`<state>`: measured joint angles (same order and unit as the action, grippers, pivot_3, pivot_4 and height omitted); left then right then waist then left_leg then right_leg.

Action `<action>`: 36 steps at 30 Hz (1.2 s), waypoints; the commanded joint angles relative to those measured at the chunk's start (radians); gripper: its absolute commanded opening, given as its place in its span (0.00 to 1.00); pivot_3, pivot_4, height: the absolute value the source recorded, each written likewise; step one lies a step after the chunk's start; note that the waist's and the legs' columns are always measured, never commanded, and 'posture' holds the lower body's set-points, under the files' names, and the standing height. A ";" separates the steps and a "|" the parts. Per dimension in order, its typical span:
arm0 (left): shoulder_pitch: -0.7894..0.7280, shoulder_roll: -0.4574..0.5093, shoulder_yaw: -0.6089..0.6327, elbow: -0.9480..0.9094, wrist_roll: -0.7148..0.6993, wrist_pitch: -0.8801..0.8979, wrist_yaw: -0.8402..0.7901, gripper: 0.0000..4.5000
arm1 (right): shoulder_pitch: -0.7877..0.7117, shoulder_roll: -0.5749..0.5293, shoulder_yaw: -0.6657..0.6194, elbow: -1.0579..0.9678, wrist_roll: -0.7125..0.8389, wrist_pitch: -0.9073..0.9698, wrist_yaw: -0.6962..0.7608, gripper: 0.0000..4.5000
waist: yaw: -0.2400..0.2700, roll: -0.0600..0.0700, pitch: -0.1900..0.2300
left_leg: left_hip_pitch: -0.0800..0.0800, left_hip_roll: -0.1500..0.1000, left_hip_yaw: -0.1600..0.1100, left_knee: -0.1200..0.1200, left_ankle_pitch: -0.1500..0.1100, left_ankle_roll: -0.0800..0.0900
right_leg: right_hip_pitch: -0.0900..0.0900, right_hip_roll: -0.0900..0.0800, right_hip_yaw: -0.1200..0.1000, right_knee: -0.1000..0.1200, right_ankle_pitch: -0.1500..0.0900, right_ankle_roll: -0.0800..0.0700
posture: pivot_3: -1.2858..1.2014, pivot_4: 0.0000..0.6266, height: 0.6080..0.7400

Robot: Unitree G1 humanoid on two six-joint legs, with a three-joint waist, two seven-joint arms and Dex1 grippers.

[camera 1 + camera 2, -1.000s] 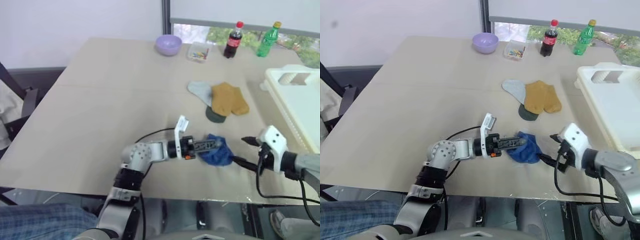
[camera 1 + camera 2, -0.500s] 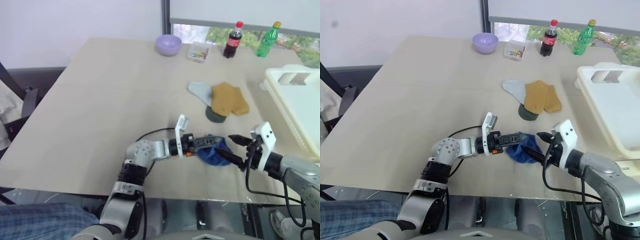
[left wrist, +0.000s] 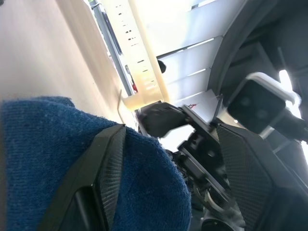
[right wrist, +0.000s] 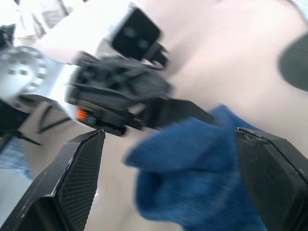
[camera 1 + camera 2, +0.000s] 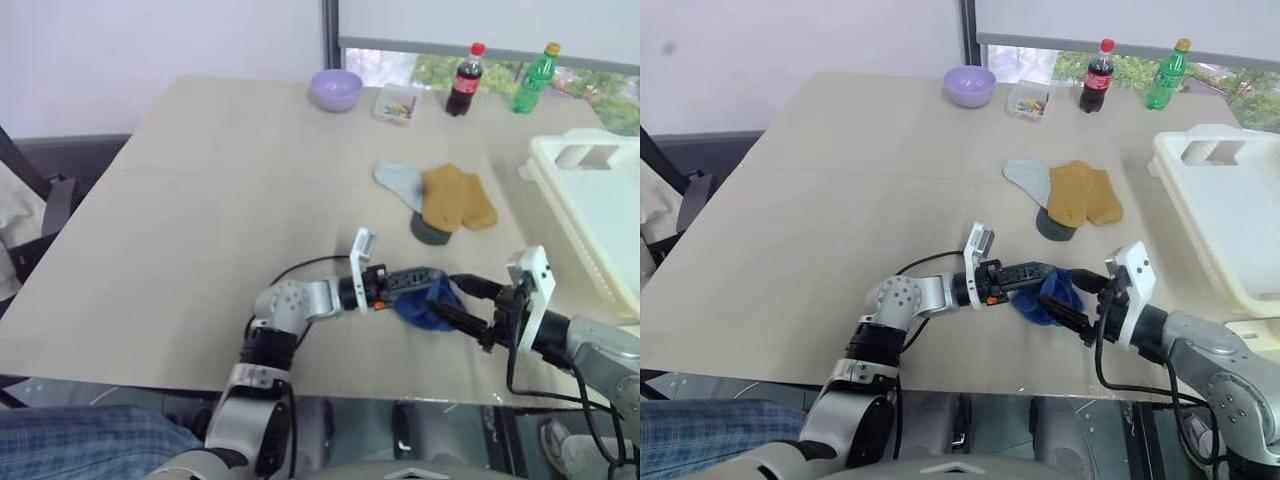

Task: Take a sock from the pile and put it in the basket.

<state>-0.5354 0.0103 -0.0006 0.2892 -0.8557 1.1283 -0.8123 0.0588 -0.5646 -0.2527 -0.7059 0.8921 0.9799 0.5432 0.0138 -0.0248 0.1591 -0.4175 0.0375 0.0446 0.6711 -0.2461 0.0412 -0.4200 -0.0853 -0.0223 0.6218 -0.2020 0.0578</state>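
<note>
The left gripper (image 5: 428, 280) is open at a blue sock (image 5: 425, 304) on the table (image 5: 200, 200), near its front edge; the right gripper (image 5: 462, 303), fingers spread wide, points straight at the sock from the basket's side, its tips flanking the cloth; the pile (image 5: 440, 200) lies farther back; the basket (image 5: 590, 200) stands off to the right, so the right arm is nearer for a handover.

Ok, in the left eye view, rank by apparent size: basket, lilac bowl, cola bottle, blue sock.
1. Basket, largest, though cut off by the frame.
2. Blue sock.
3. Lilac bowl, farther away, so unsure against the sock.
4. Cola bottle.
</note>
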 commanded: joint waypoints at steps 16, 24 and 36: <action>-0.022 -0.005 0.016 0.009 -0.004 0.000 -0.024 0.71 | 0.030 -0.024 0.140 0.127 -0.142 0.039 -0.130 0.80 | 0.000 0.000 0.000 | 0.000 0.000 0.000 0.000 0.000 0.000 | 0.000 0.000 0.000 0.000 0.000 -0.001 | 0.52 0.24 0.93; -0.021 -0.004 0.018 0.008 -0.001 -0.002 -0.026 0.71 | 0.027 -0.008 0.157 0.122 -0.129 0.019 -0.099 0.02 | -0.001 0.000 0.000 | 0.000 0.000 0.000 0.000 0.000 0.000 | 0.000 0.000 0.000 0.000 0.000 0.000 | 0.52 0.24 0.93; 0.060 0.327 -0.200 -0.277 0.261 -0.326 -0.217 0.71 | -0.037 0.014 0.093 0.183 -0.206 -0.049 -0.171 0.01 | 0.000 0.001 0.000 | 0.001 0.001 0.001 0.000 0.000 0.000 | -0.001 0.000 0.000 0.000 0.001 -0.001 | 0.52 0.24 0.93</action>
<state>-0.4907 0.3247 -0.1526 0.0812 -0.6509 0.9046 -0.9878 0.0407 -0.5521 -0.1336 -0.5286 0.7050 0.9507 0.3908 0.0140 -0.0236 0.1591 -0.4170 0.0384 0.0460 0.6709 -0.2462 0.0410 -0.4205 -0.0856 -0.0217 0.6219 -0.2012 0.0564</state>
